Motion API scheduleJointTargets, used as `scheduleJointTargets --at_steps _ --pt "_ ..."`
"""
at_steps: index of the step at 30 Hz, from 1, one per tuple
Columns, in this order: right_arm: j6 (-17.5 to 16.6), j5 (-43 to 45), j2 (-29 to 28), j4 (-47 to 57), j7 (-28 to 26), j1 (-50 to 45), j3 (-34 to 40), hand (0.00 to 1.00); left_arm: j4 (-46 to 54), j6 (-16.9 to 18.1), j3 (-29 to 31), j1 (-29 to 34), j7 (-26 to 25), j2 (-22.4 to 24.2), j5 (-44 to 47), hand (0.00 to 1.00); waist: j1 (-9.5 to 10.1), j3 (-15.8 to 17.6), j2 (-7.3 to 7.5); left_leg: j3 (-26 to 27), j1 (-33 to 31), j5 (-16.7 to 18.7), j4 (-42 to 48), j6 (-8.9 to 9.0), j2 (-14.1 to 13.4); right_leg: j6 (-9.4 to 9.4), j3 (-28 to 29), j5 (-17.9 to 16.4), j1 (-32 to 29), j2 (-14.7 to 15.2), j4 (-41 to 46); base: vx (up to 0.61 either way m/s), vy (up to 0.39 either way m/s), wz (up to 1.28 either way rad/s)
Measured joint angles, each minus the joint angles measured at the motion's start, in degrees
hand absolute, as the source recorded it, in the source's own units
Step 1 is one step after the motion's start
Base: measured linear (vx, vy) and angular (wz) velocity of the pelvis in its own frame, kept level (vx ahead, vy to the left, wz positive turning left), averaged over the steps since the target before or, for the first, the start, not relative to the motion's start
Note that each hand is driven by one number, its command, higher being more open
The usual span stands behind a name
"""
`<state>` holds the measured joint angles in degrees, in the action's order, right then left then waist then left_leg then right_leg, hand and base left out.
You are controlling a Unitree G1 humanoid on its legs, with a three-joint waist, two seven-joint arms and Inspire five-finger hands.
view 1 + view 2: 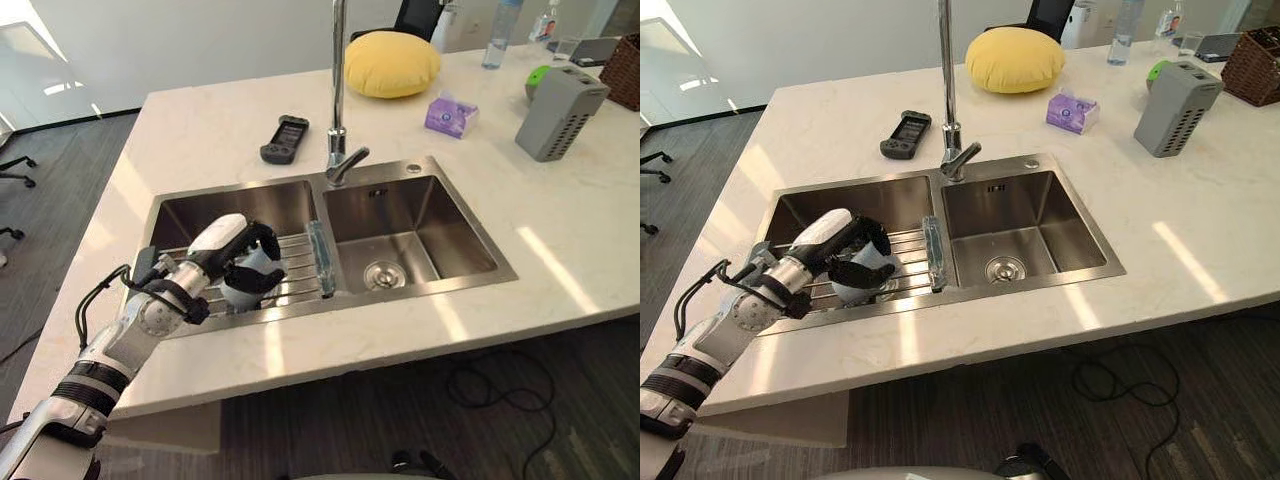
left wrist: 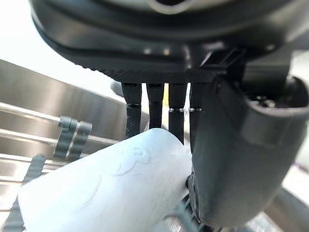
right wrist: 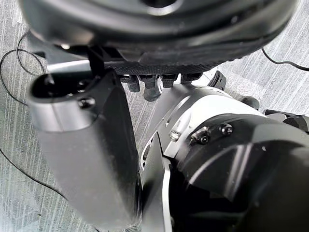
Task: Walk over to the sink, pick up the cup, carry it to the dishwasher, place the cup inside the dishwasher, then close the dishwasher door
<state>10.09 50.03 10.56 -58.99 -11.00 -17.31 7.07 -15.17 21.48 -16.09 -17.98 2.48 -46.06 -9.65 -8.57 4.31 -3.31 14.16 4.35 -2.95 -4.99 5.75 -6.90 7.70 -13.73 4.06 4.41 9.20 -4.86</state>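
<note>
- While the left hand (image 1: 205,262) sat low in the left basin of the sink (image 1: 400,297), its fingers (image 2: 155,104) were curled round the cup (image 1: 243,283), with the thumb (image 2: 236,159) set on the opposite side
- The cup lay between fingers and thumb, touching both, over the rack (image 1: 295,262); its long axis ran across the row of fingers, tilted rather than upright
- The grip looked made, so I judged that the next move turned on lifting the cup straight off the rack before swinging it clear of the basin wall past the fingertips
- The right hand (image 3: 159,19) hung well apart over the floor, its fingers (image 3: 150,87) loose and holding nothing; the left was plainly the nearer
- The eye views placed the cup in the basin but hid much of it behind the fingers; the left wrist view showed its pale wall against the fingers, though not whether it rested on the rack
</note>
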Motion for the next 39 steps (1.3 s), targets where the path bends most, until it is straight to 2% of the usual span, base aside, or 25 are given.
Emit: scheduleJointTargets --at_steps 7,12,17,27,34,39 --pt "0.0 -0.77 -1.04 -0.11 -0.39 -0.79 2.38 1.0 5.64 0.0 5.24 1.83 0.65 2.98 5.25 0.0 1.6 -0.15 0.49 -0.78 -0.52 -0.41 0.01 -0.06 0.03 -0.01 -0.96 -0.01 0.01 0.01 0.01 -0.01 -0.009 0.06" --pt "0.17 -1.62 -1.49 -0.07 -0.48 -0.87 2.82 1.0 6.08 -0.08 5.27 4.45 3.16 5.11 5.1 0.0 1.73 -0.24 0.87 -0.91 -0.56 -0.63 0.0 -0.08 0.01 -0.06 -1.09 -0.03 0.03 0.02 0.01 -0.04 -0.01 0.01" --pt "0.69 -1.96 -1.96 -0.05 -0.53 -1.02 3.67 1.0 6.05 -0.09 5.26 4.66 4.08 5.29 5.1 0.0 2.47 -0.3 1.96 -0.92 -0.58 -0.7 -0.01 -0.08 0.01 -0.08 -1.11 -0.02 0.03 0.02 0.0 -0.02 -0.005 0.0" --pt "0.8 -2.2 -2.04 -0.05 -0.57 -1.12 3.85 1.0 6.0 -0.09 5.06 4.82 4.28 5.53 2.86 0.0 2.85 -0.32 2.08 -0.9 -0.66 -0.71 -0.01 -0.08 0.01 -0.09 -1.13 -0.01 -0.03 0.02 0.0 0.0 0.0 0.0" --pt "0.83 -2.24 -2.04 -0.04 -0.56 -1.09 3.82 1.0 5.45 -0.17 3.22 5.74 3.91 6.37 0.28 0.0 2.77 -0.33 2.1 -0.76 -0.59 -0.7 -0.01 -0.08 0.0 -0.1 -0.99 0.01 -0.04 0.02 0.0 0.0 0.0 0.0" --pt "0.9 -2.26 -1.95 -0.03 -0.55 -1.07 3.74 1.0 4.22 0.13 3.12 5.77 1.05 7.25 -1.78 0.0 2.75 -0.34 2.12 -0.36 -0.32 -0.7 -0.01 -0.08 -0.02 -0.13 -0.59 0.12 -0.03 0.01 -0.01 0.0 0.0 -0.04"
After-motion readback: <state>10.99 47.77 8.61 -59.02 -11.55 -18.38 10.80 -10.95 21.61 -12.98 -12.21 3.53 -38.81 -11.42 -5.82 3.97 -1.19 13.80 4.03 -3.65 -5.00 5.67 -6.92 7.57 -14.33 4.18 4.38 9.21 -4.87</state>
